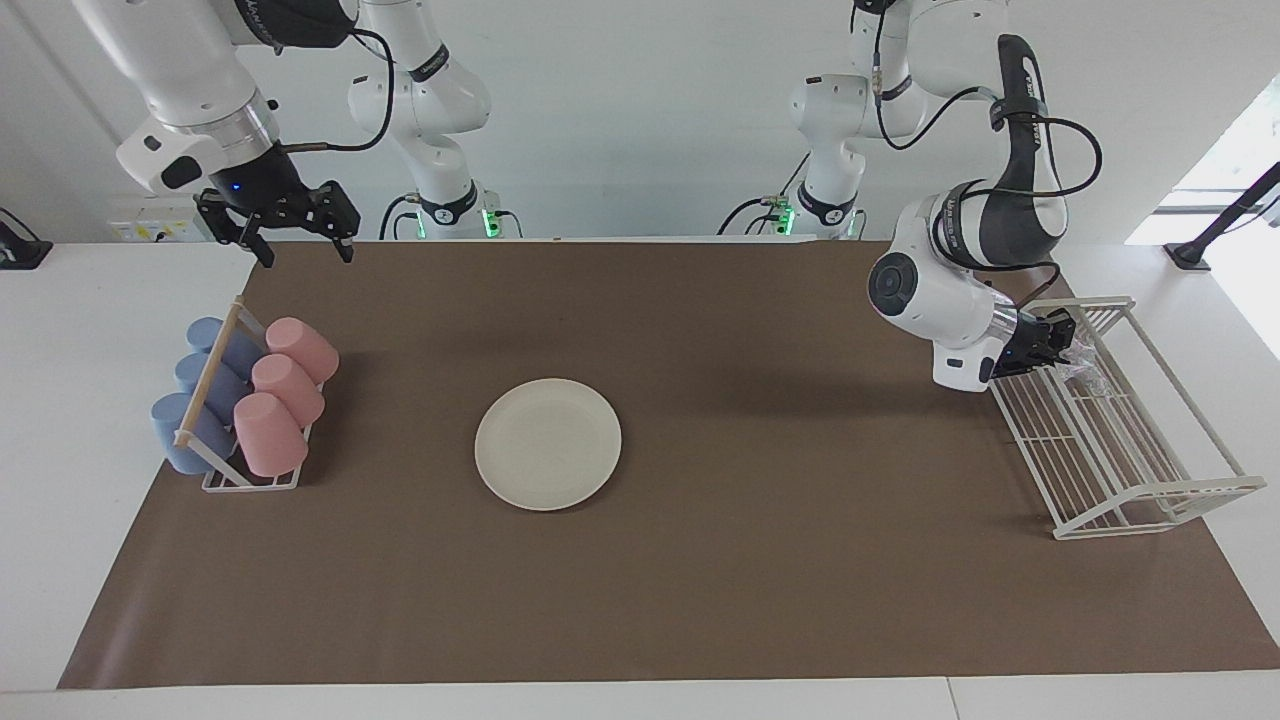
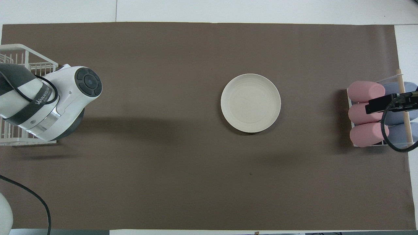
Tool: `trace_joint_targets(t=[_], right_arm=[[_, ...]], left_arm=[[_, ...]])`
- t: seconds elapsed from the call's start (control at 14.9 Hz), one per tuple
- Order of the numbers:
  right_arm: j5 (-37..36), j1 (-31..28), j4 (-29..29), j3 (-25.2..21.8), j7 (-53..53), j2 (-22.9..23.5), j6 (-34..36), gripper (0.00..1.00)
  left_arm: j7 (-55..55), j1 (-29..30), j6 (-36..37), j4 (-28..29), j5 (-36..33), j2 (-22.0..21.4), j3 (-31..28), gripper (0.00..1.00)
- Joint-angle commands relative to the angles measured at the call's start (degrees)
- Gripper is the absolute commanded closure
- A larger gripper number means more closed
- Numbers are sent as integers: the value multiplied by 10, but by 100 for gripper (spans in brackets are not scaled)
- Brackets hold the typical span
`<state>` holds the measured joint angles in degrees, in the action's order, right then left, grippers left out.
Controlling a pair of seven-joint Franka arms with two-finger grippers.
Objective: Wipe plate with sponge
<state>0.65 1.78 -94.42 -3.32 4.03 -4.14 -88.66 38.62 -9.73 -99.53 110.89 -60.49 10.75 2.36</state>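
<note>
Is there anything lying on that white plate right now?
No, the plate is bare, alone on the brown mat.

The left gripper (image 1: 1062,343) (hidden under its own arm from overhead) shows no readable finger gap.
</note>
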Motion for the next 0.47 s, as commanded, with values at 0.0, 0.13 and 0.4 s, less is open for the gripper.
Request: trace_joint_targets(t=[0.0,0.13,0.4], right_arm=[[-10,2,-8,0,-13,-4,-7,0],[-10,2,-8,0,-16,-4,-5,0],[-11,0,-8,0,-16,-6,-1,0]], left_arm=[[25,3,-21,7,-1,-3,1,95],[26,3,-22,7,-1,-3,1,31],[23,3,-22,5,-1,-3,2,0]])
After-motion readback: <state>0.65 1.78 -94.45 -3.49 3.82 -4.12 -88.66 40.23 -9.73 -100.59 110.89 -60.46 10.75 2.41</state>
